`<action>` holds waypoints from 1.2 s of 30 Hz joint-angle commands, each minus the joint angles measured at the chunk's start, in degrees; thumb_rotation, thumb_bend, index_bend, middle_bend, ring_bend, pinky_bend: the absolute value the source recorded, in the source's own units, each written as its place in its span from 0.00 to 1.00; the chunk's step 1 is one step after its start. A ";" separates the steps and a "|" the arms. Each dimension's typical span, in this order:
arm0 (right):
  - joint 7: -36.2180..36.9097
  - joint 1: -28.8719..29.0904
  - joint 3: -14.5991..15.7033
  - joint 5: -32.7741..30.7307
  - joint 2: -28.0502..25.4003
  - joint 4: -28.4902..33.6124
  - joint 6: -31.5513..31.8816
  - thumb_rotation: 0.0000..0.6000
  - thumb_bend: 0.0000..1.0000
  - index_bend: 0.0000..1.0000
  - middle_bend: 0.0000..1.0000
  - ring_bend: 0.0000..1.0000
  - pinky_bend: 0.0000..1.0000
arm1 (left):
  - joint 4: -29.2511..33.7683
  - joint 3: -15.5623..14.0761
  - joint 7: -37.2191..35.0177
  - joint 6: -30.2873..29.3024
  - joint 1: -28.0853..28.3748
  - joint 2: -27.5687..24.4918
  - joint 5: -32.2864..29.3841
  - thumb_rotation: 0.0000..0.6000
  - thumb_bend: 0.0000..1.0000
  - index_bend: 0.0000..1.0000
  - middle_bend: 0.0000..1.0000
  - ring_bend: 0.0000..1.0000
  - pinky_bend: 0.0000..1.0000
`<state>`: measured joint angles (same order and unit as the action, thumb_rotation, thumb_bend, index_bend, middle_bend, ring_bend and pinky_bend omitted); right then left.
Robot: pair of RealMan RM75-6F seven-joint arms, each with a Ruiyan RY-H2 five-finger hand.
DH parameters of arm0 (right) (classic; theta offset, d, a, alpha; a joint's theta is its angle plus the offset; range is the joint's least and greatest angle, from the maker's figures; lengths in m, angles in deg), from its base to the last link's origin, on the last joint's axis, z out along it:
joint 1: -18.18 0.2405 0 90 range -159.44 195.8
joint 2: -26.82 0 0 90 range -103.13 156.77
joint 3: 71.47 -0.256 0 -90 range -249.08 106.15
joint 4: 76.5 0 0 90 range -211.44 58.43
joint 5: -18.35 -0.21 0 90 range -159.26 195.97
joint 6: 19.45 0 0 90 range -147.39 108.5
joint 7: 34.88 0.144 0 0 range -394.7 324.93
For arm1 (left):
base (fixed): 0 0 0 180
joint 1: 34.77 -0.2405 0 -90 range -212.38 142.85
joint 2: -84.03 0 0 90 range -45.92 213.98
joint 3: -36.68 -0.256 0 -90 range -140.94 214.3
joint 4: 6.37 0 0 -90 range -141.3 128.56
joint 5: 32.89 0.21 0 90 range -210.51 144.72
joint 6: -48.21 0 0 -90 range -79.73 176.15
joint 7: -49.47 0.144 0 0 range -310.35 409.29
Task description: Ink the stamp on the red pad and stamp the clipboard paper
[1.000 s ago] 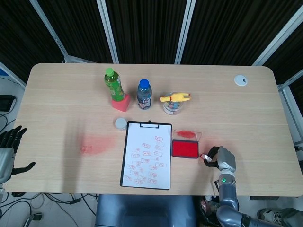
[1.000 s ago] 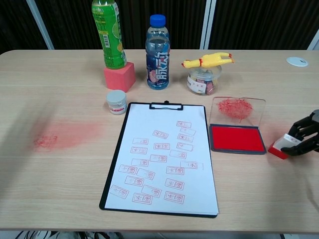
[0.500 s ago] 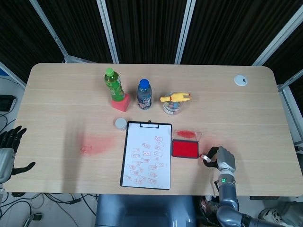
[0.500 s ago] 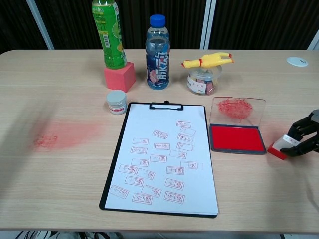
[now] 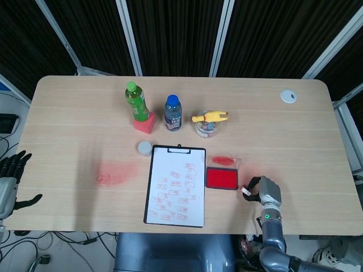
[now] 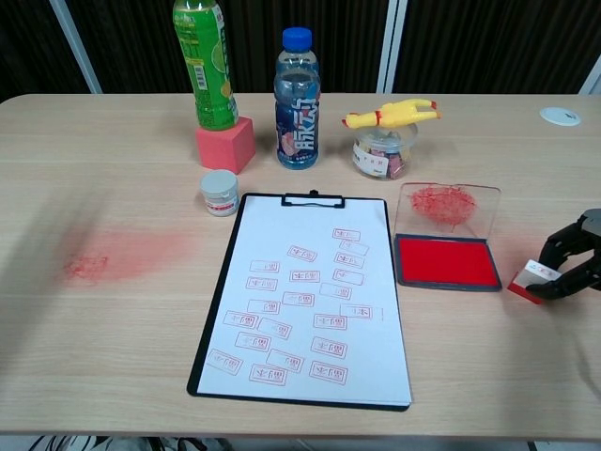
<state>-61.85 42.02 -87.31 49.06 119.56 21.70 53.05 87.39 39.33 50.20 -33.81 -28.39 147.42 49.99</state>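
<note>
Stamp (image 6: 532, 280) at the frame's right edge, bare tabltop (image 6: 488, 366) below.
Right hand (image 6: 575, 265) pinches it beside the red pad (image 6: 445, 261); left hand (image 5: 11, 177) hangs spread, empty.

Place: a robot lab or test cell, not a home or office.
Walls: dark corrugated panels (image 5: 176, 34) in pale metal frame bars (image 5: 129, 37), well beyond the right hand (image 5: 269, 192).
Floor: loose cables (image 5: 34, 243) lying under the near edge, below the left hand (image 5: 10, 178).
Counter: one light wood counter (image 5: 295, 136) with a white cable-port cap (image 5: 288, 96) far behind the right hand.
Wear: a red ink smear (image 6: 117, 254) across the wood, between the two hands.
</note>
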 commanded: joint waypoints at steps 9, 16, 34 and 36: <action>0.13 0.28 0.01 -0.27 -0.11 0.04 0.10 1.00 0.31 0.62 0.45 0.84 0.87 | 0.04 -0.01 0.00 -0.02 -0.01 -0.03 0.05 1.00 0.04 0.00 0.00 0.00 0.00; -0.14 0.62 -0.09 -0.74 -0.33 0.31 0.17 1.00 0.29 0.53 0.37 0.82 0.87 | 0.10 -0.02 0.01 0.02 0.00 -0.07 0.05 1.00 0.04 0.00 0.00 0.00 0.00; -0.73 0.70 1.39 0.47 -2.10 2.78 0.43 1.00 0.16 0.08 0.16 0.71 0.85 | 0.17 -0.08 -0.14 0.11 -0.02 -0.16 0.05 1.00 0.04 0.00 0.00 0.00 0.00; -1.25 0.42 2.38 2.38 -3.71 4.34 0.92 1.00 0.15 0.04 0.13 0.67 0.82 | 0.19 -0.06 -0.33 0.05 -0.04 -0.22 0.07 1.00 0.04 0.00 0.00 0.00 0.00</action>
<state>-62.70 42.67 -85.67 50.21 116.97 24.94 53.57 87.57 39.26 49.93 -33.73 -28.41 147.23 50.05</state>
